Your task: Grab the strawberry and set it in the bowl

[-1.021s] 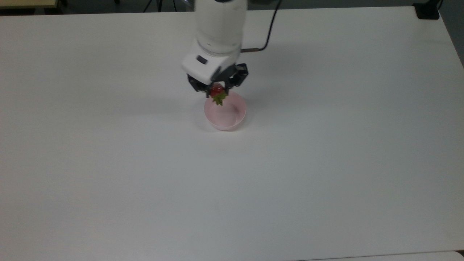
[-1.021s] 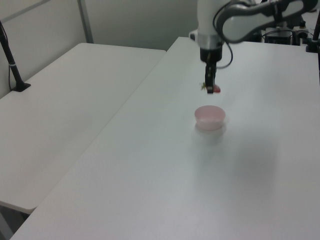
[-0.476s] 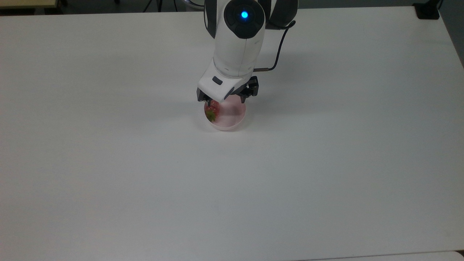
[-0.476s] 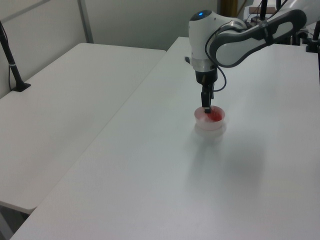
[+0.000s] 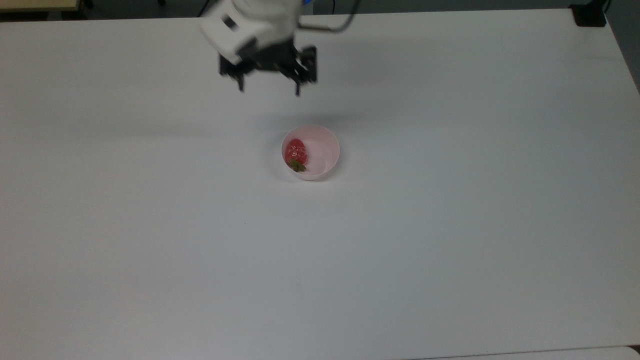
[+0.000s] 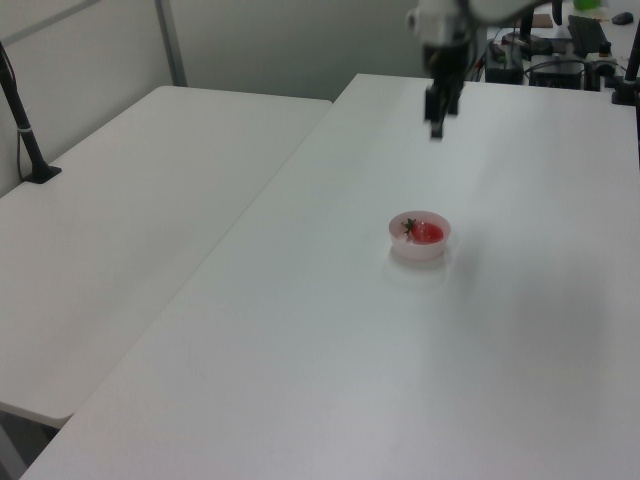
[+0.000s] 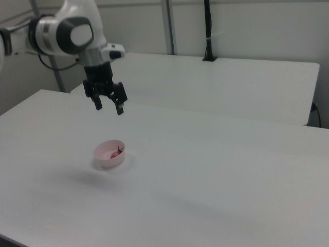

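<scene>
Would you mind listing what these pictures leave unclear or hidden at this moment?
- The strawberry: in the right view the bowl wall hides most of it, so only a bit of red and the dark leafy cap show.
- The bowl's underside: hidden in all three views by its own walls.
- The gripper: motion-blurred in the top view; in the left view it is edge-on, one finger behind the other.
- The arm: cut off by the top edge in the top and left views.

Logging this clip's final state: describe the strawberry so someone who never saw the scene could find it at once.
On the big white table, find the only dish, a small pale pink bowl near the middle. The strawberry lies inside, against the wall on the top view's left: glossy red with a green leafy cap, the only red thing there.
</scene>
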Robot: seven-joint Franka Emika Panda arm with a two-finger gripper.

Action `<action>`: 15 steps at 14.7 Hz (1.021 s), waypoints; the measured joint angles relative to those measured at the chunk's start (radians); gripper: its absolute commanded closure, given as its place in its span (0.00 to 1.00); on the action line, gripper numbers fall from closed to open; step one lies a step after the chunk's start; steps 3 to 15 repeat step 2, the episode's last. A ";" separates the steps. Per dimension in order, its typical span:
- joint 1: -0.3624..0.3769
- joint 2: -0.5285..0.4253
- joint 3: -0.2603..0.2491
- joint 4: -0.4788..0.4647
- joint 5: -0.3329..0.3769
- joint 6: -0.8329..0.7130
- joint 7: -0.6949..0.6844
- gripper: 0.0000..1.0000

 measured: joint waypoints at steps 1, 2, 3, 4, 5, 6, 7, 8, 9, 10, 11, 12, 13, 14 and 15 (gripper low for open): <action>-0.049 -0.042 0.028 -0.001 -0.003 -0.036 0.005 0.00; -0.085 -0.075 0.049 -0.004 -0.003 -0.064 0.006 0.00; -0.085 -0.075 0.049 -0.004 -0.003 -0.064 0.006 0.00; -0.085 -0.075 0.049 -0.004 -0.003 -0.064 0.006 0.00; -0.085 -0.075 0.049 -0.004 -0.003 -0.064 0.006 0.00; -0.085 -0.075 0.049 -0.004 -0.003 -0.064 0.006 0.00; -0.085 -0.075 0.049 -0.004 -0.003 -0.064 0.006 0.00; -0.085 -0.075 0.049 -0.004 -0.003 -0.064 0.006 0.00; -0.085 -0.075 0.049 -0.004 -0.003 -0.064 0.006 0.00; -0.085 -0.075 0.049 -0.004 -0.003 -0.064 0.006 0.00; -0.085 -0.075 0.049 -0.004 -0.003 -0.064 0.006 0.00; -0.085 -0.075 0.049 -0.004 -0.003 -0.064 0.006 0.00; -0.085 -0.075 0.049 -0.004 -0.003 -0.064 0.006 0.00; -0.085 -0.075 0.049 -0.004 -0.003 -0.064 0.006 0.00; -0.085 -0.075 0.049 -0.004 -0.003 -0.064 0.006 0.00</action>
